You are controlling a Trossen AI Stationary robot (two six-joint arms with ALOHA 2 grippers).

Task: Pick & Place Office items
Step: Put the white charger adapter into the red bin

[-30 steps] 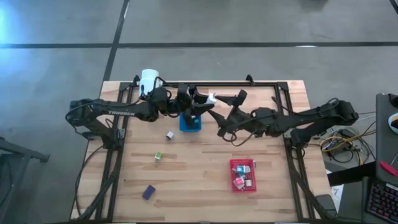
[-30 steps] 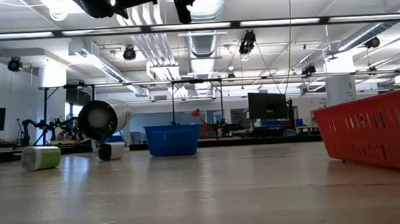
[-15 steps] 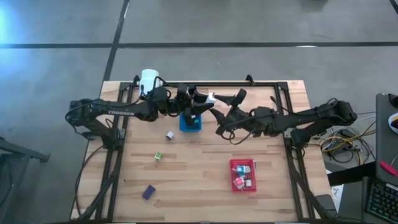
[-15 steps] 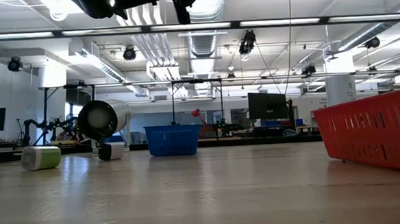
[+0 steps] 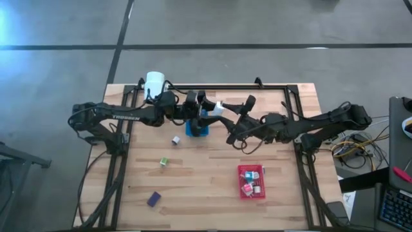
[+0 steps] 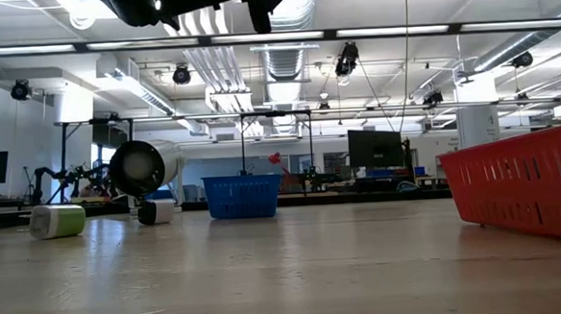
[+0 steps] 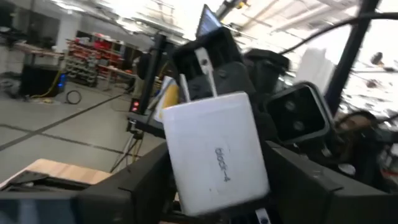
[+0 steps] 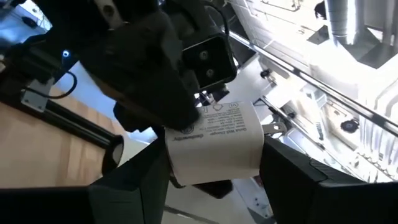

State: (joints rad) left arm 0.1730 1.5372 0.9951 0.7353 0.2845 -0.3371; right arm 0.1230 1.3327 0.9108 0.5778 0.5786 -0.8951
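White charger [image 7: 214, 155] hangs in mid-air between both tools, above the blue tray [image 5: 196, 131]. The right gripper [image 5: 226, 109] looks clamped on its sides; whether the left gripper [image 5: 205, 111] grips or has let go, I cannot tell. If neither clamp is firm, the charger could twist loose, clip the tray's rim and bounce onto the table towards the white block [image 5: 175, 139]
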